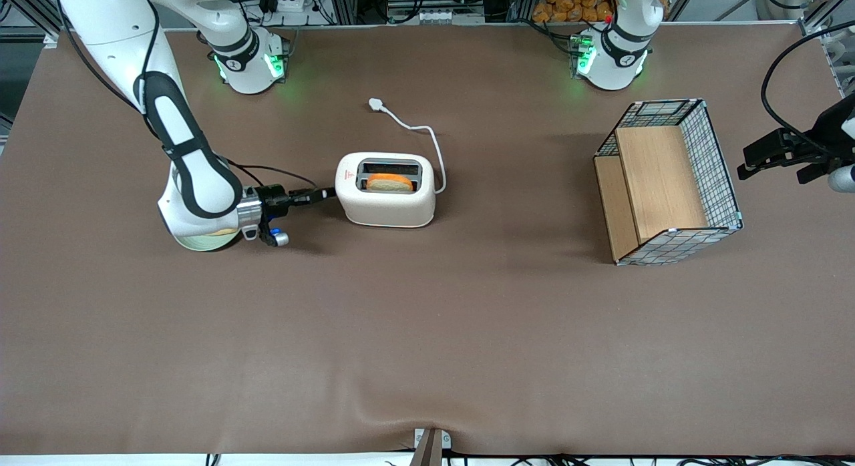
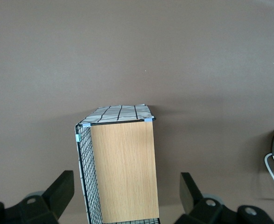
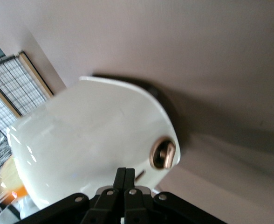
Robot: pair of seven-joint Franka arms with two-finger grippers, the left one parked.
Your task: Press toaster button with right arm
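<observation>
My claw [image 1: 328, 193] is closed, its two fingers [image 3: 124, 184] pressed together with nothing between them, and it reaches out slanting downward from my arm [image 1: 200, 179] to the narrow end of the toaster [image 1: 387, 199]. In the front view the tips sit right at that end, just under the red logo [image 1: 347, 175]; I cannot tell whether they touch. From my wrist camera the toaster's rounded white end [image 3: 95, 140] fills the view just ahead of the fingertips, with a round brassy knob [image 3: 164, 153] on it beside them. The button itself I cannot make out.

The toaster stands upright on the brown surface [image 1: 427, 332], near its middle, a slice of toast [image 1: 390, 182] in one slot. Its white cord [image 1: 427, 135] trails away from the front camera to a plug [image 1: 376, 104] lying flat. A wire basket [image 1: 668, 182] with wooden panels lies on its side toward the parked arm's end.
</observation>
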